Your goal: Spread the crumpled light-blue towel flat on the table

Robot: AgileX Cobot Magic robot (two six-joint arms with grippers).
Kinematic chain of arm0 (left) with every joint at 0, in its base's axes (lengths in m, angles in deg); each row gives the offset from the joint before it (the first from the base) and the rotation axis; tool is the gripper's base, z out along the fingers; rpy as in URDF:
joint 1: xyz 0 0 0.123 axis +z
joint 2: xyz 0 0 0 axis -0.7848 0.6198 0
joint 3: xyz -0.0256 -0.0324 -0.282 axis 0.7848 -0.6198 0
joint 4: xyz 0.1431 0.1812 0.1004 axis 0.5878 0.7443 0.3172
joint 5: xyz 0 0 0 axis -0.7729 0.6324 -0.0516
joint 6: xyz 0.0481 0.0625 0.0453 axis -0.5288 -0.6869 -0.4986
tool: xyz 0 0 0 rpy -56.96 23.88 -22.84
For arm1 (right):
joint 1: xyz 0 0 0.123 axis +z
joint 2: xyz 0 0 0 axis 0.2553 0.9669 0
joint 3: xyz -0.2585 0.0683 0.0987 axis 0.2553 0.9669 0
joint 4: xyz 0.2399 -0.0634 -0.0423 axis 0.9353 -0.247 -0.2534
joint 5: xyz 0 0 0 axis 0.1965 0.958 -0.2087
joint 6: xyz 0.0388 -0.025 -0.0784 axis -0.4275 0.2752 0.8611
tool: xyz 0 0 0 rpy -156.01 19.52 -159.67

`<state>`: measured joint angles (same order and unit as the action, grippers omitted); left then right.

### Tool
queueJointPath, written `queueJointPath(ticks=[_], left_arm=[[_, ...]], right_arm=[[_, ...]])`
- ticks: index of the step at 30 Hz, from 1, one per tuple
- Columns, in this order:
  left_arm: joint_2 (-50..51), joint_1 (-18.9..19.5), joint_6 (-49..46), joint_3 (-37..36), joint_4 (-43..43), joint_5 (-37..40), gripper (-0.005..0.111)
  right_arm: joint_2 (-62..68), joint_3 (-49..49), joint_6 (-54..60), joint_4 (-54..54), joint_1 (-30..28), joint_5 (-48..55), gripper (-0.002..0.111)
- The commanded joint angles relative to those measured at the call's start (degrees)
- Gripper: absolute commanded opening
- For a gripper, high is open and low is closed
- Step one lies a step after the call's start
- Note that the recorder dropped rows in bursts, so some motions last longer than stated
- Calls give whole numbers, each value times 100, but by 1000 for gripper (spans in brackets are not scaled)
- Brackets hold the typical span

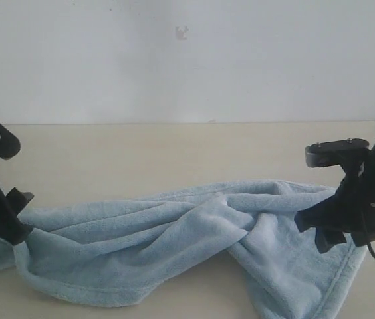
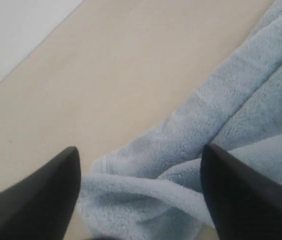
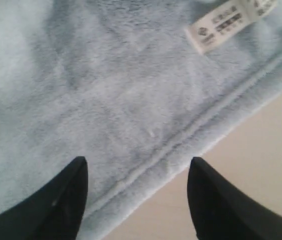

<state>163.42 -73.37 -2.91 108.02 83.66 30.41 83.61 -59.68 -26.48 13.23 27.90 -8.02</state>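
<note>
The light-blue towel [image 1: 174, 246] lies twisted and bunched across the front of the beige table [image 1: 174, 153]. My left gripper [image 2: 140, 172] is open, its two black fingers straddling a folded corner of the towel [image 2: 146, 195]. In the exterior view it sits at the towel's left end [image 1: 14, 229]. My right gripper [image 3: 137, 180] is open above the towel's stitched hem [image 3: 181, 142], with the small white label [image 3: 226, 22] further along. In the exterior view it hangs over the towel's right end [image 1: 324, 229].
A white wall [image 1: 187, 60] rises behind the table's far edge. Bare tabletop stretches behind the towel and shows beside the hem [image 3: 261, 165] in the right wrist view.
</note>
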Motion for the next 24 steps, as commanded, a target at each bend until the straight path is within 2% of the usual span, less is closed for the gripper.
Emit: queueJointPath(ticks=[1,11,13,15,17,18,22,24], left_arm=[[16,-8,-4,137,27,-111,65],[16,-8,8,137,-1,-160,65],[16,-8,123,137,-58,-160,65],[16,-8,165,137,-58,-160,65],[16,-8,165,137,-58,-160,65],[16,-8,165,137,-58,-160,65],[16,-8,265,137,-63,-160,65],[16,-8,440,137,-63,-261,60]], right_arm=[[-4,-17,886,972,-59,-261,57],[293,-17,628,623,-59,-455,56],[460,-17,550,580,-59,-606,45],[531,-17,550,571,-59,-723,27],[556,-17,540,401,-59,-925,5],[564,-17,490,326,-59,-1051,0],[591,-17,-593,-856,-82,-1540,1],[591,-17,-1237,-1382,-227,-1722,1]])
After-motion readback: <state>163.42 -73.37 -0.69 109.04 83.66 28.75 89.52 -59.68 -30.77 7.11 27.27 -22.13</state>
